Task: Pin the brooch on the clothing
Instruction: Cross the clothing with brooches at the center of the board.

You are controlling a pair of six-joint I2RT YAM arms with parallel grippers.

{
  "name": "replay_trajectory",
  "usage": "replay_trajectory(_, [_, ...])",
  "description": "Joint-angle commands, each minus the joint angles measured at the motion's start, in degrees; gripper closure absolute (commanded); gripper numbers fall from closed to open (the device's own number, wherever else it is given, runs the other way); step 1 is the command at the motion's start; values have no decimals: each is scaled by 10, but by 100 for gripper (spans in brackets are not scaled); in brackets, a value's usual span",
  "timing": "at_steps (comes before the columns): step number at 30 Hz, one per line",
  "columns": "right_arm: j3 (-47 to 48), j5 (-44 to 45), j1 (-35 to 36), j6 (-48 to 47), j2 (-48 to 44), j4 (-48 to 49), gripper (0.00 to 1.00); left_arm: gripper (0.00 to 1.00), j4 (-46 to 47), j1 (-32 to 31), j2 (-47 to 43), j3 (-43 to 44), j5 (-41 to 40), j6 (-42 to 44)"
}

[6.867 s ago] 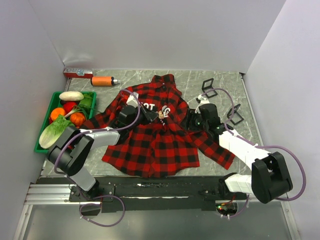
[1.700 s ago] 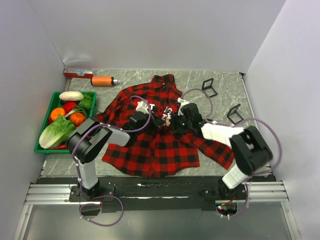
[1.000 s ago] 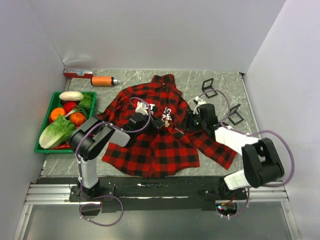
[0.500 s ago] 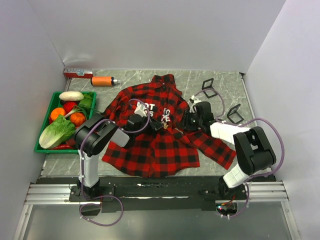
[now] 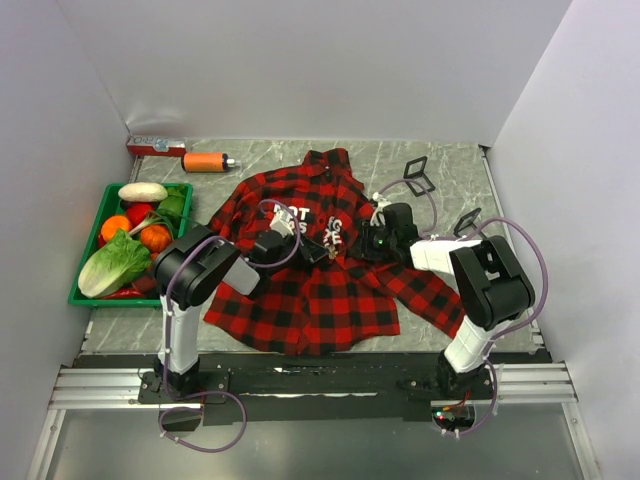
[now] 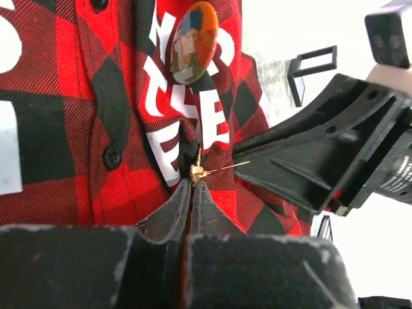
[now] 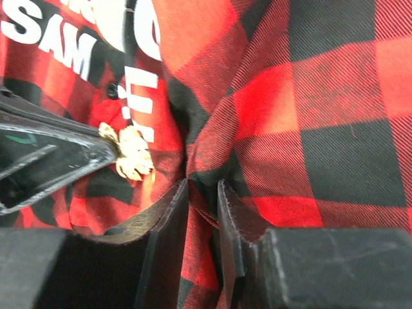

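My left gripper (image 6: 192, 185) clamps the small gold brooch (image 6: 193, 42). My right gripper (image 7: 204, 187) pinches a fold of the red-and-black plaid shirt (image 7: 335, 96), presumably for piercing.

Right pincer (image 7: 203, 188), wider before, now tight on a shirt (image 7: 335, 96) fold.

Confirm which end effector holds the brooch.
The left end effector, shut on the gold brooch; the right end effector has a fold of the shirt between its fingers.

shirt (image 5: 310, 285): red/black buffalo plaid, white lettering, black buttons. badge (image 6: 193, 42) on shirt: orange-teal face. brooch: gold. tabletop (image 5: 440, 160): grey marbled. crate (image 5: 100, 299) left of shirt: green. bottle (image 5: 205, 161): orange.
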Motion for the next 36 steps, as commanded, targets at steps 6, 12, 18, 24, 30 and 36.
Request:
replay_trajectory(6, [18,-44,6,18,19,75,71,99,66,2,18,-11,23,4])
replay_trajectory(12, [11,-54,8,28,33,95,73,99,67,2,20,-11,24,6])
replay_trajectory(18, [15,-65,11,35,42,108,74,99,65,2,22,-10,25,7])
replay_trajectory(24, [13,-70,18,41,42,117,75,99,73,2,28,-8,29,5])
replay_trajectory(30, [9,-72,28,52,52,132,75,99,76,2,32,-4,34,6])
replay_trajectory(36, [10,-72,36,59,59,137,76,99,76,2,33,-4,36,8])
